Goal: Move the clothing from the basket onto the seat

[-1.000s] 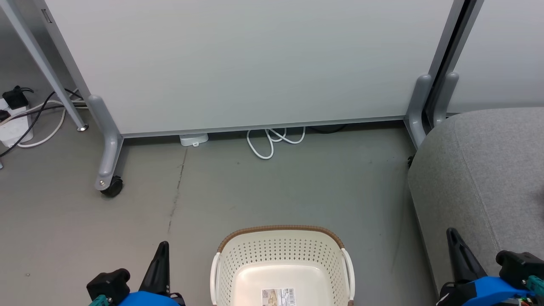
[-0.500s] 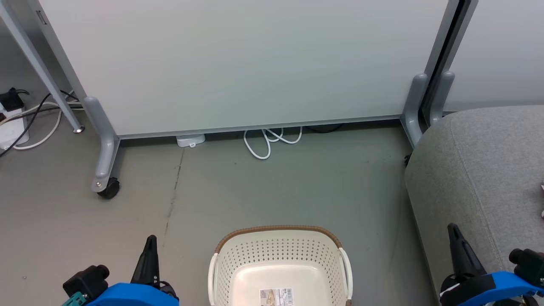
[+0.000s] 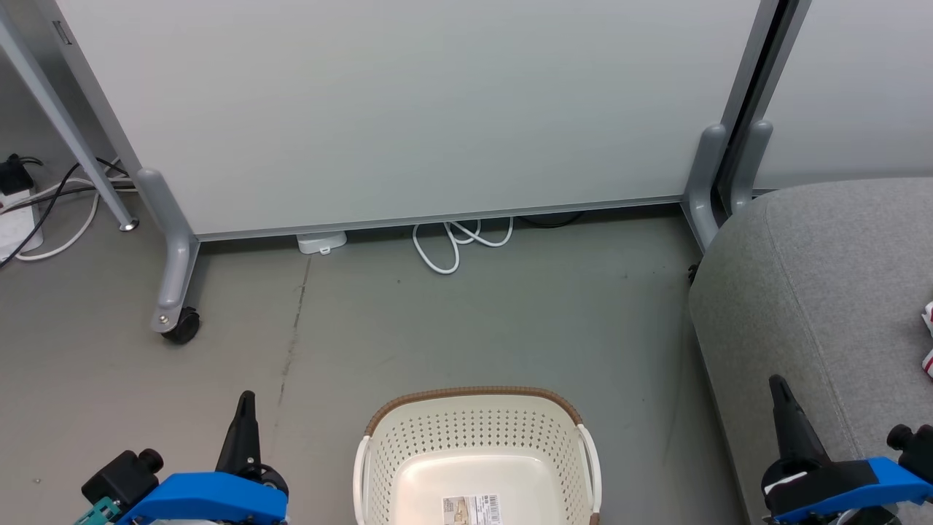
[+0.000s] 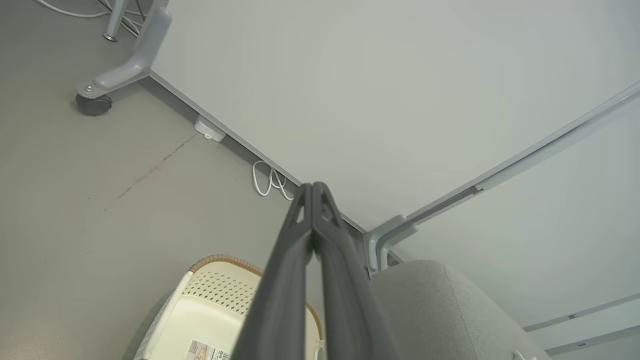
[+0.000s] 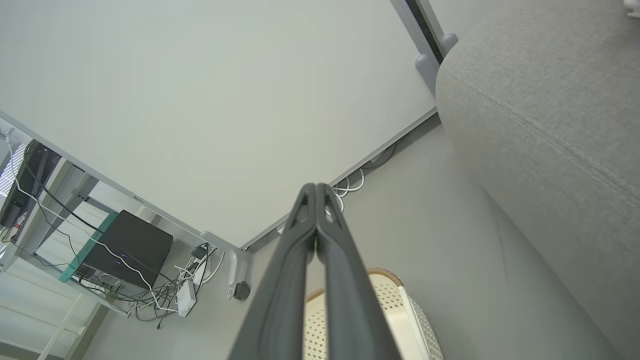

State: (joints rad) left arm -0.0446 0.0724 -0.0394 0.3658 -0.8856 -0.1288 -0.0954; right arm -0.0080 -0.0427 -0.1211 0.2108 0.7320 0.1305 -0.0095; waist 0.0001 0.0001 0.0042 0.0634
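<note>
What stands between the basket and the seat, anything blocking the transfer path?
Nothing visible. Only bare floor separates the basket from the seat to its right. The visible part of the basket holds no clothing; a sliver of red-and-white fabric lies on the seat at the head view's right edge.

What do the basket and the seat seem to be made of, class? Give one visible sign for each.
The basket looks like cream moulded plastic, smooth and slightly glossy: rows of regular holes pierce its wall. Its brown rim looks woven, perhaps only imitation. The seat looks like grey upholstery fabric, matt: flecked weave, a stitched seam.
</note>
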